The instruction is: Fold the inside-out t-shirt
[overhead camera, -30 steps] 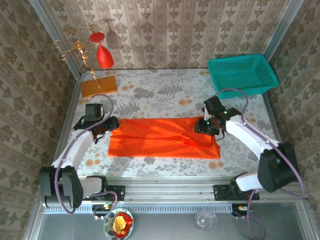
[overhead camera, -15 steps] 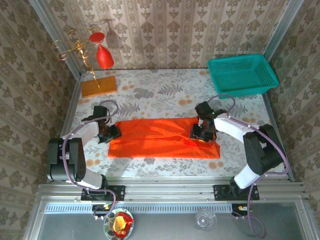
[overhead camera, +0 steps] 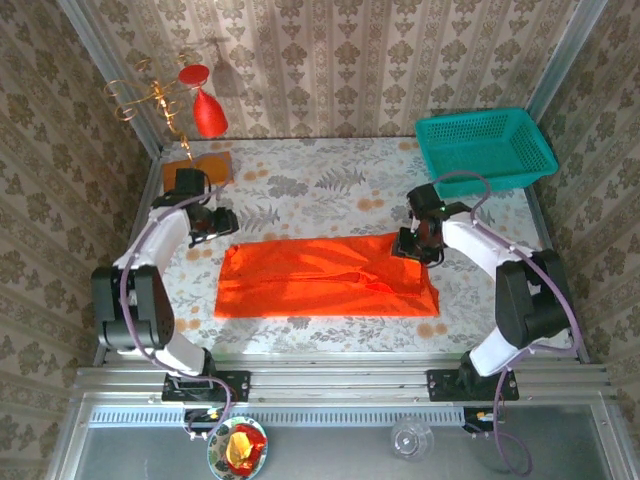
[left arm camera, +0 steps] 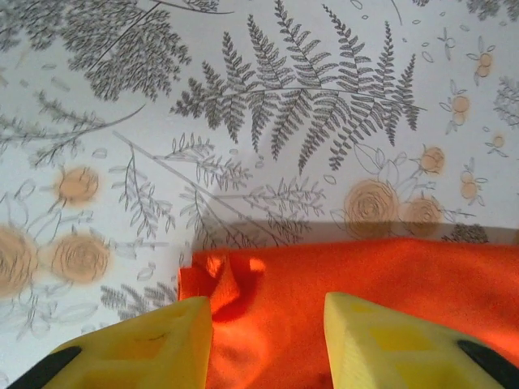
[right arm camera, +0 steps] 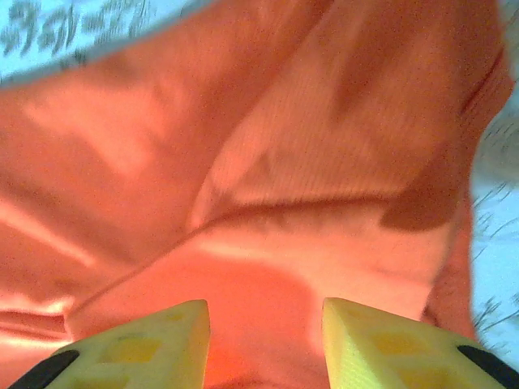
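**A:** Is there any lettering to read on the props?

**B:** The plate [overhead camera: 237, 447] on the ledge below the tabletop's near edge holds something yellow and red, but it is too small to make out any print. A clear glass [overhead camera: 411, 437] stands on the same ledge, further right.

**A:** Where is the t-shirt?

**B:** The t-shirt [overhead camera: 320, 280] lies flat as a wide orange-red band across the middle of the tabletop [overhead camera: 330, 185]. Its long side runs parallel to the near edge, and a crease runs through its right half.

**A:** And the tools?

**B:** The left gripper [overhead camera: 214, 226] hovers just off the shirt's far left corner. In its wrist view the yellow fingers [left arm camera: 154, 340] stand apart, released, with a small puckered corner of cloth under the gap. The right gripper [overhead camera: 411, 246] is over the far right corner. Its fingers [right arm camera: 146, 340] are spread too, grasping nothing, with rumpled cloth below them.

**A:** What else is around?

**B:** A teal basket [overhead camera: 487, 150] sits in the far right corner of the tabletop, well apart from the shirt. The right arm's cable [overhead camera: 462, 181] loops up close to its near rim. An orange-brown wooden block [overhead camera: 212, 166] lies in the far left corner, and the left arm [overhead camera: 165, 235] crosses its near edge. Above that corner, against the wallpaper, a red wine glass [overhead camera: 209, 113] hangs upside down from a gold stand [overhead camera: 150, 95].
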`<act>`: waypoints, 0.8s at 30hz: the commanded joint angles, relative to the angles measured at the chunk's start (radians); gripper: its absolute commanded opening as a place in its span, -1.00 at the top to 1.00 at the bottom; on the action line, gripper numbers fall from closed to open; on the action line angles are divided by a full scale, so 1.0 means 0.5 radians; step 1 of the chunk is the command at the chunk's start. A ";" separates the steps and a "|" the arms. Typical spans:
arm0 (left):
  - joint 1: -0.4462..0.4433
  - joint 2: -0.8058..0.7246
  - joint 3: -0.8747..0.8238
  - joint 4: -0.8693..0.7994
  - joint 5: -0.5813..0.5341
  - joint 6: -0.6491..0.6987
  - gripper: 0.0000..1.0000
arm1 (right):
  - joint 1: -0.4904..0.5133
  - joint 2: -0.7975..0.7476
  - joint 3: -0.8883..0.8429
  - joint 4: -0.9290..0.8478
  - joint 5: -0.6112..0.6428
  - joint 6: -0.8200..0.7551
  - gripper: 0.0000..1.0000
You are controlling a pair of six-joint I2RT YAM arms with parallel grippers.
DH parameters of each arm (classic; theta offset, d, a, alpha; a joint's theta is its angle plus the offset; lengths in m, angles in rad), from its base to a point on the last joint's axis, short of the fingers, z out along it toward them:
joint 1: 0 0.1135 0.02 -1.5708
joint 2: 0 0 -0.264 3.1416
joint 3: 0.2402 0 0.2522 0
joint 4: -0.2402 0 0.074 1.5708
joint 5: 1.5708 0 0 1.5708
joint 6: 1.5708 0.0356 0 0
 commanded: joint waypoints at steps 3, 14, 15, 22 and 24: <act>0.016 0.279 0.169 -0.276 -0.055 0.237 0.18 | -0.033 0.266 0.265 -0.154 0.122 -0.204 0.13; 0.028 0.543 0.265 -0.277 -0.059 0.231 0.66 | -0.044 0.618 0.482 -0.162 0.159 -0.225 0.08; 0.031 0.547 0.264 -0.270 -0.059 0.226 0.72 | -0.049 0.627 0.475 -0.158 0.159 -0.214 0.09; 0.104 0.465 0.204 -0.183 -0.195 0.162 1.00 | -0.100 0.658 0.430 -0.157 0.183 -0.185 0.09; 0.140 0.431 0.186 -0.170 -0.243 0.126 1.00 | -0.134 0.672 0.428 -0.184 0.196 -0.175 0.09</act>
